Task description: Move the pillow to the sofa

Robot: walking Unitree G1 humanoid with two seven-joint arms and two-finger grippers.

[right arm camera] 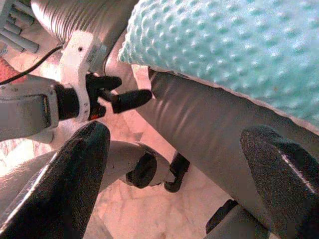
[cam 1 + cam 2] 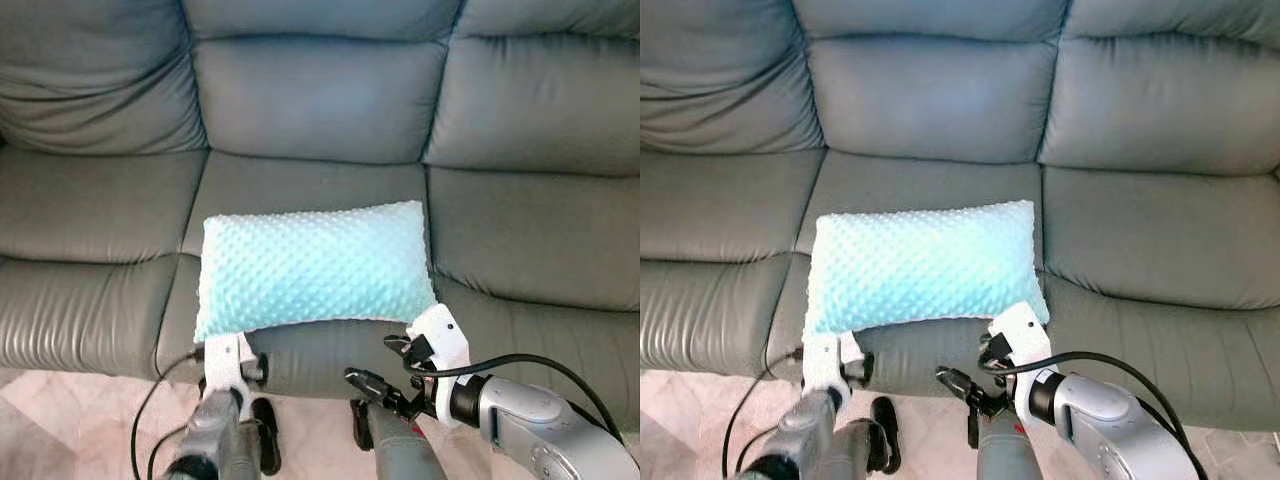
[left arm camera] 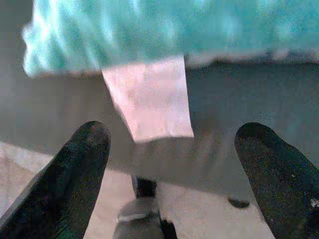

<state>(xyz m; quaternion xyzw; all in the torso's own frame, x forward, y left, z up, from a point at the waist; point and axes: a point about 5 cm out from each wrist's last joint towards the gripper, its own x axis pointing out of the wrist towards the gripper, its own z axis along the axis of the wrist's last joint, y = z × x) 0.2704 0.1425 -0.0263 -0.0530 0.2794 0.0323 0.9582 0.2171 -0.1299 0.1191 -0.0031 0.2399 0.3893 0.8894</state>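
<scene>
The nubbly aqua pillow (image 2: 312, 266) lies flat on the grey sofa's (image 2: 520, 230) middle seat, front edge.

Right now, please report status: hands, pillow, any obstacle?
Left hand open, right hand open, both just below the seat's front edge. Pillow lying flat on sofa middle seat, released. No obstacle seen.
</scene>
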